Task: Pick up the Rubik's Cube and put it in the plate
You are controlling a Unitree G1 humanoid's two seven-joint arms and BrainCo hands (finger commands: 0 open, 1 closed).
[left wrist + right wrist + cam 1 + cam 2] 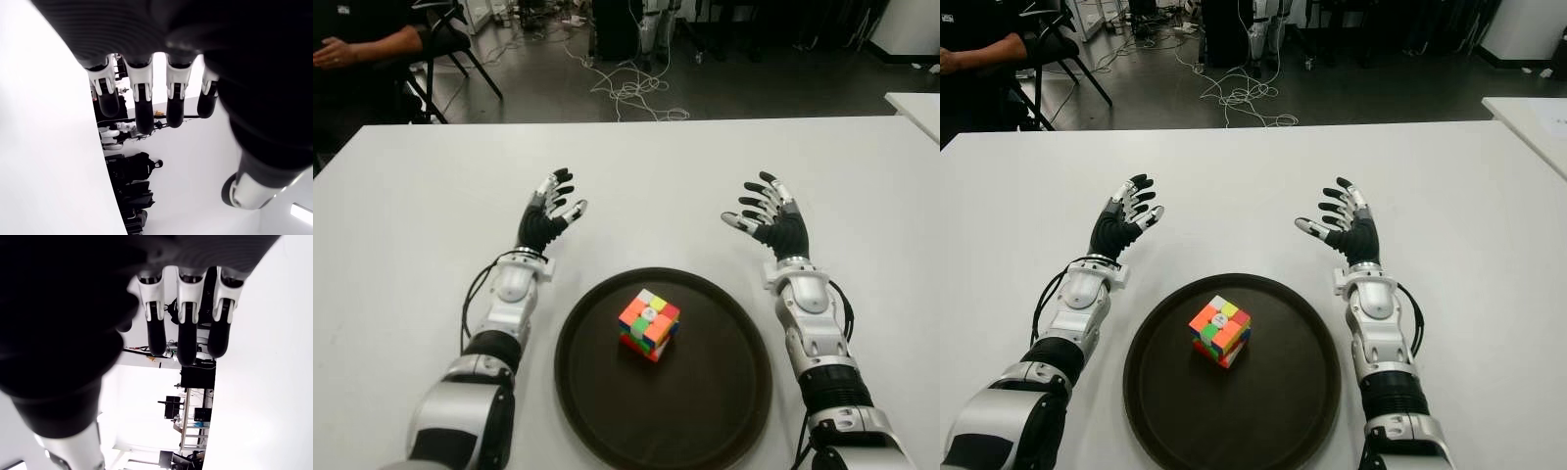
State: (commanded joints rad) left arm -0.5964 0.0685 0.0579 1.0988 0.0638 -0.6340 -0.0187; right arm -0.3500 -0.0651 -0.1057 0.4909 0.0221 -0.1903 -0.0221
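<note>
Rubik's Cube already inside the dark round plate, resting near its centre, turned corner-on toward the camera, untouched by either hand. No long axis to speak of: a cube, equal on all sides.

Relative to the left hand: behind the palm and off toward the robot's right, alongside the forearm rather than ahead of the fingertips. Relative to the right hand: behind the palm and off toward the robot's left, likewise beside the forearm. Roughly midway between the two, perhaps slightly nearer the left forearm; too close to call firmly.

Both hands raised over bare white table beyond the far rim of the plate, one on each side, palms facing inward toward each other, fingers extended and slightly spread. Released, grasping nothing; same reading from each wrist view, with fingers straight and only room and table beyond them.

Judging from this layout: placement apparently done, hands clear of the plate. Any further reach for the cube would call for drawing a hand back and inward.
</note>
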